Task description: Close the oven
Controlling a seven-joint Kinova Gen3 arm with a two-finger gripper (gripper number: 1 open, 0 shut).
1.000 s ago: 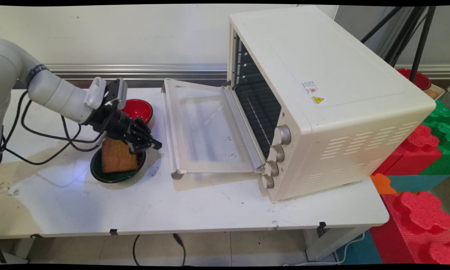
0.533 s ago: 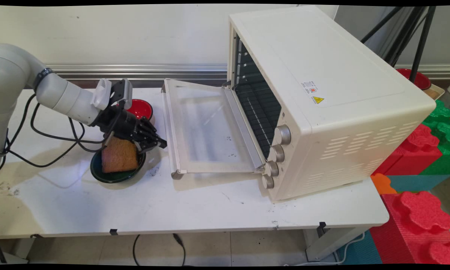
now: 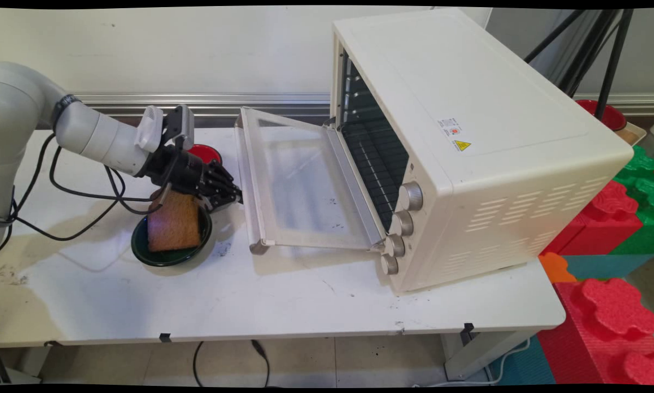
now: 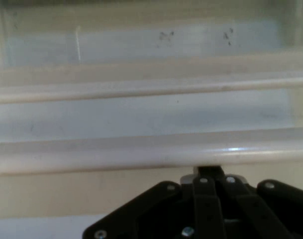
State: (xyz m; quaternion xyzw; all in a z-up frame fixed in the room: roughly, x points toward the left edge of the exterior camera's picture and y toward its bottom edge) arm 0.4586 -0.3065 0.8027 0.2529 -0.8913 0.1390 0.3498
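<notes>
One oven (image 3: 468, 136), door (image 3: 299, 183) partly raised. Two bowls: green bowl (image 3: 168, 252) (one bread slice (image 3: 173, 225) inside), red bowl (image 3: 202, 153). One pincer (image 3: 237, 195), fingers pressed together, touching the door's edge.

Overhead main view faces the wall; close hand view shares the oven door (image 3: 299, 185) (image 4: 151, 149).

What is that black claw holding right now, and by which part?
Nothing is held. The claw is shut, its tips pressed under the front edge of the oven door, which is tilted up off the table.
</notes>
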